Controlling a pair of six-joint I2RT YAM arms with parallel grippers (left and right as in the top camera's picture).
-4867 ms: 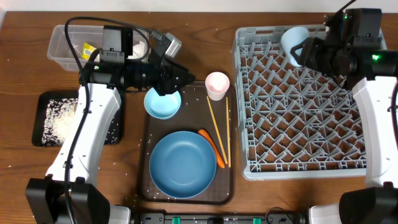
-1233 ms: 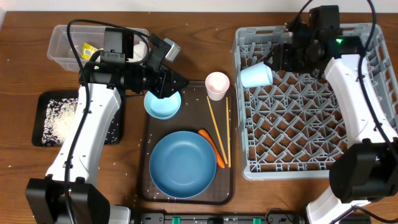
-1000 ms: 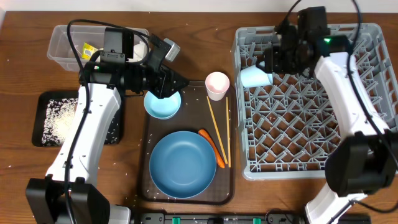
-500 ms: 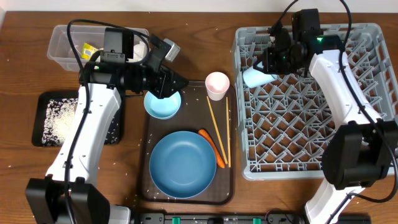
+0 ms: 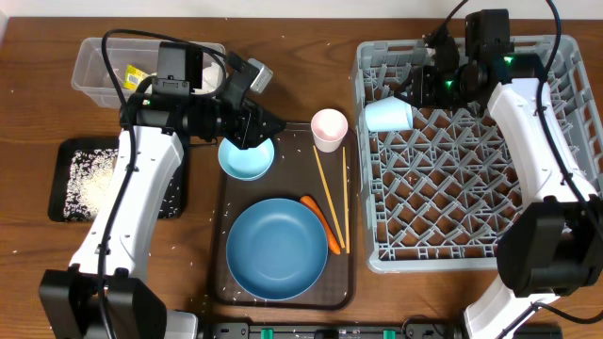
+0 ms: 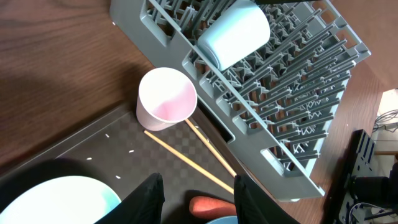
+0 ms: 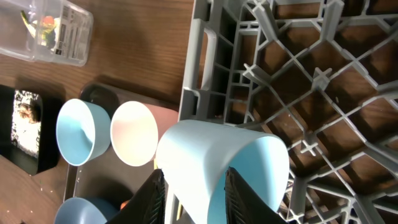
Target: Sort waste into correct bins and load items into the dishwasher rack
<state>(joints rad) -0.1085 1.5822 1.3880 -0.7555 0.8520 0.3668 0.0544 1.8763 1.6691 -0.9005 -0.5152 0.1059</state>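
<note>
The light-blue cup (image 5: 386,115) lies on its side in the far-left corner of the grey dishwasher rack (image 5: 462,179). My right gripper (image 5: 415,94) is open. In the right wrist view the fingers of my right gripper (image 7: 199,193) stand apart, one outside the cup (image 7: 217,155) and one in its mouth. My left gripper (image 5: 273,124) hovers open and holds nothing, just above the small light-blue bowl (image 5: 247,158). The pink cup (image 5: 329,127), two chopsticks (image 5: 332,198), the orange carrot (image 5: 323,221) and the blue plate (image 5: 276,248) sit on the brown tray.
The clear tub (image 5: 94,71) at the far left holds a yellow-green wrapper (image 5: 135,73). The black tray (image 5: 58,151) in front of it carries white rice. Loose rice grains dot the wood around both. The brown serving tray (image 5: 283,179) lies beside the rack's left wall.
My right gripper has drawn back slightly to the right, and its jaws closed then widened. The light-blue cup has rocked from a tilt to lie flatter. The left arm has not moved.
</note>
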